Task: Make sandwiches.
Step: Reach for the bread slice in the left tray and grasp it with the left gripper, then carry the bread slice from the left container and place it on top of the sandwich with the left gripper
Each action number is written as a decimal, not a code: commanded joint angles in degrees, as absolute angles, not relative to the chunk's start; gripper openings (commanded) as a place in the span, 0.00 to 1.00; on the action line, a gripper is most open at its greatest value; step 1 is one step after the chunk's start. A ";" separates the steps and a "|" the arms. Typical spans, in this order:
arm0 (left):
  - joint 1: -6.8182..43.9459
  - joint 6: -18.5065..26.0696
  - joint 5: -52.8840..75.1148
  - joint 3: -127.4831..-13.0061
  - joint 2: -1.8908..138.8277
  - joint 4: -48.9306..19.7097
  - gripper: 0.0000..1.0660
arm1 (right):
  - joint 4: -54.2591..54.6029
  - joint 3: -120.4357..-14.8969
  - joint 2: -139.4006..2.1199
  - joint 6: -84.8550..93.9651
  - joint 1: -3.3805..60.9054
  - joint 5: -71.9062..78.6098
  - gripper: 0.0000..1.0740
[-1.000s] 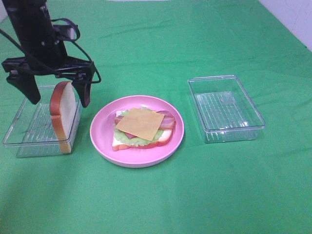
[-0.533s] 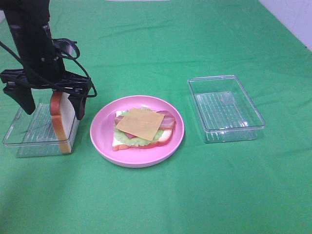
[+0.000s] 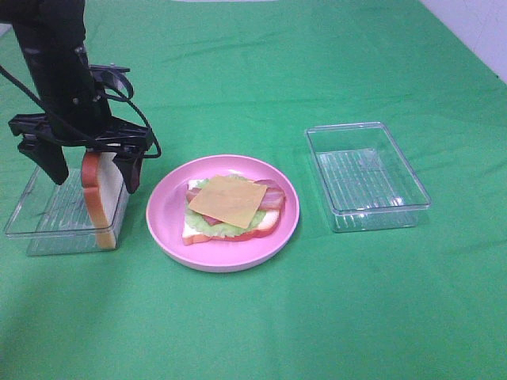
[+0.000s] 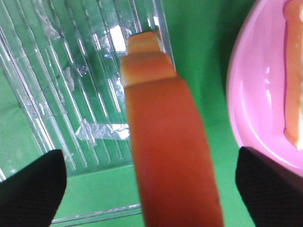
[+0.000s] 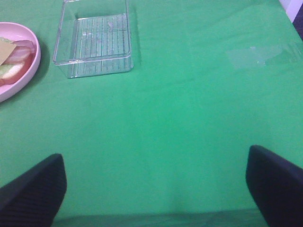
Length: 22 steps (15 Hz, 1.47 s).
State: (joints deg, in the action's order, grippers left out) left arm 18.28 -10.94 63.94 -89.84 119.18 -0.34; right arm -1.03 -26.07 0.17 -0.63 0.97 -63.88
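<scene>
A white bread slice with an orange-brown crust stands on edge against the right wall of the left clear tray. My left gripper straddles its top, open, with a finger on each side and a gap to each. The left wrist view shows the slice's crust between the two dark fingertips. On the pink plate lies the other bread slice with lettuce, bacon and a yellow cheese square stacked on it. My right gripper is open over bare green cloth.
A second clear tray stands right of the plate, also seen in the right wrist view as a tray beside the plate's edge. Green cloth covers the table. A pale wall edge shows at the far right corner.
My left gripper has come down around the top of the standing bread slice, and its fingers have drawn slightly closer together. The slice, plate and trays have not moved.
</scene>
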 commanded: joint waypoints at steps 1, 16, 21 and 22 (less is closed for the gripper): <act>18.33 -10.83 62.85 -89.38 119.52 -0.69 0.58 | -0.92 -25.95 2.01 0.00 0.69 -63.14 0.92; 18.33 -13.01 63.14 -89.50 115.28 0.00 0.00 | -0.92 -25.95 2.01 0.00 0.69 -63.14 0.92; 18.33 -11.34 64.86 -89.50 102.22 -4.30 0.00 | -0.92 -25.95 2.01 0.00 0.69 -63.14 0.92; 18.33 -9.22 63.25 -89.50 101.47 -7.51 0.00 | -0.92 -25.95 2.01 0.00 0.69 -63.14 0.92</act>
